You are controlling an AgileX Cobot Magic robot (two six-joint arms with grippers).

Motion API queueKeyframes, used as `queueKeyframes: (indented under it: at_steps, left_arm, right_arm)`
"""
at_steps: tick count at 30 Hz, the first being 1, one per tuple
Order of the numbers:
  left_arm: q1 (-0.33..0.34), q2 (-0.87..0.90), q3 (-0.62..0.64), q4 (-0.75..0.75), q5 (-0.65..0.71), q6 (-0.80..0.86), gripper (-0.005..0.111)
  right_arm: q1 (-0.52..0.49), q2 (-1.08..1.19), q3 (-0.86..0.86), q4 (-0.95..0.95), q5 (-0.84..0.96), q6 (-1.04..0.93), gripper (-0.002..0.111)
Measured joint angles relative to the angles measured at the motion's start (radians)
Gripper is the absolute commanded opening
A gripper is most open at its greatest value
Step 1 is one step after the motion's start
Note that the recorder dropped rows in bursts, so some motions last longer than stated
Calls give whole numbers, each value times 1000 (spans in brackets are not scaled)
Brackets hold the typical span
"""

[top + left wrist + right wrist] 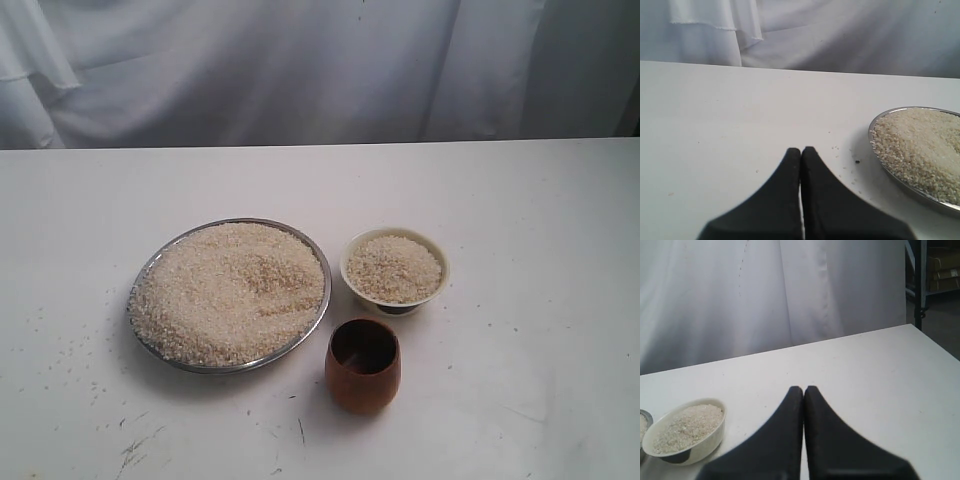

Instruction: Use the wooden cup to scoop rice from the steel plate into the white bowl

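The steel plate (152, 268) lies left of centre on the white table, heaped with rice (230, 290). To its right stands the white bowl (395, 297), filled with rice (394, 268). The wooden cup (363, 366) stands upright in front of the bowl, its dark inside showing. Neither gripper shows in the exterior view. My left gripper (801, 150) is shut and holds nothing, over bare table beside the plate (880, 165). My right gripper (804, 389) is also shut and holds nothing, with the bowl (695, 445) off to one side.
Loose grains and dark specks (130, 440) are scattered on the table near the plate. White cloth (300, 70) hangs behind the table's far edge. A shelf with boxes (935, 270) stands beyond the table's corner in the right wrist view.
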Motion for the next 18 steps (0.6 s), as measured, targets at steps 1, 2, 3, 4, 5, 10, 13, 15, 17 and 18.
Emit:
queueKeyframes:
  at_steps: [1,2,3,4,5,10,13,15,17,18]
  left_arm:
    - [0,0,0,0,0,0,0]
    - [0,0,0,0,0,0,0]
    - [0,0,0,0,0,0,0]
    - [0,0,0,0,0,0,0]
    - [0,0,0,0,0,0,0]
    - [0,0,0,0,0,0,0]
    - [0,0,0,0,0,0,0]
    - [0,0,0,0,0,0,0]
    - [0,0,0,0,0,0,0]
    - [0,0,0,0,0,0,0]
  right_arm:
    - [0,-2,0,0,9,-5,0]
    - [0,-4,0,0,20,-10,0]
    - [0,-8,0,0,28,-17,0]
    - [0,-16,0,0,41,-27,0]
    - [0,-22,0,0,55,-35,0]
    - [0,-30,0,0,136,-61,0]
    - [0,-30,0,0,162,-80,0]
    - [0,-30,0,0,167,-82,0]
    - [0,-30,0,0,179,-82,0]
    - [0,-30,0,0,184,-82,0]
